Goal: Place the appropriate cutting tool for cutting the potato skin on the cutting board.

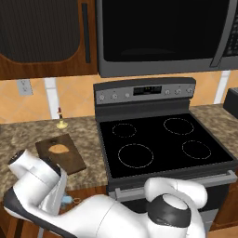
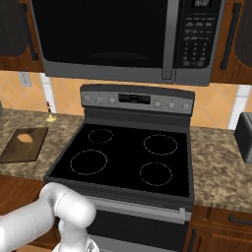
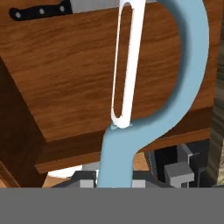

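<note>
The cutting tool (image 3: pixel 175 87), a peeler with a light-blue curved handle and a pale slotted blade, stands close before the hand camera. My gripper (image 3: pixel 116 179) is shut on the base of its handle. Behind it lies the wooden floor of an open drawer (image 3: pixel 65 78). In the left base view a bit of the light-blue cutting tool (image 1: pixel 69 200) shows beside my hand, below the counter's front edge. The dark brown cutting board (image 1: pixel 69 155) lies on the counter left of the stove, with the tan potato (image 1: pixel 58 148) on it. The right base view shows the cutting board (image 2: pixel 19 150) and the potato (image 2: pixel 24 139) at far left.
A dark-handled knife (image 3: pixel 39 11) lies along the left side of the drawer. The black stove (image 1: pixel 158 144) fills the middle, with a microwave (image 1: pixel 162 32) above it. A small bottle (image 1: pixel 59 122) stands by the wall behind the board. A toaster (image 2: pixel 243 135) sits at the right.
</note>
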